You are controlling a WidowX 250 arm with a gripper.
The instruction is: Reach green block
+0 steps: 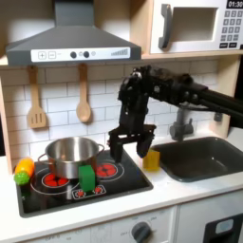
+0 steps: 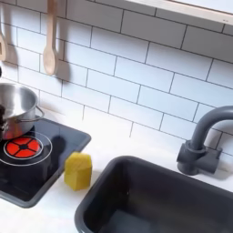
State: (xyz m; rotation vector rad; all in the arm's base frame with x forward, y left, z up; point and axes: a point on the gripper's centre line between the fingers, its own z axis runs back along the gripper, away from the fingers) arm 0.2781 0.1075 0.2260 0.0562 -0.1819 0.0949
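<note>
My fingers (image 1: pixel 130 144) hang over the back right part of the stove (image 1: pixel 123 182) in the first exterior view, spread apart w/ nothing between them; the tips are dark and blur into the black cooktop, so exact gap is hard to read. My arm (image 1: pixel 171 87) runs up and off toward the first exterior view's right, cut by the frame edge.

The green block (image 1: pixel 87 177) stands upright on the stove, in front of the steel pot (image 1: pixel 72 152), down and to the first exterior view's left of my fingers, apart from them. Its base overlaps the stove's control panel, can't tell exactly how it sits.

Yellow block (image 1: pixel 152 159) sits on the tabletop (image 1: pixel 180 195) between stove and sink (image 1: pixel 204 157), just right of my fingers in the first exterior view. In the second exterior view the yellow block (image 2: pixel 78 170) is by the stove corner (image 2: pixel 68 136), close to the sink rim (image 2: pixel 118 173); the pot (image 2: pixel 16 107) is cut off at the second exterior view's left, and the sink runs out the bottom.

A small round green and orange toy (image 1: pixel 21 172) sits at the stove's left edge in the first exterior view, too blurry to detail. Two wooden utensils (image 1: pixel 84 106) hang on the tile wall. The grey faucet (image 2: pixel 202 146) stands behind the sink; microwave (image 1: pixel 195 27) up top, partly cropped.
</note>
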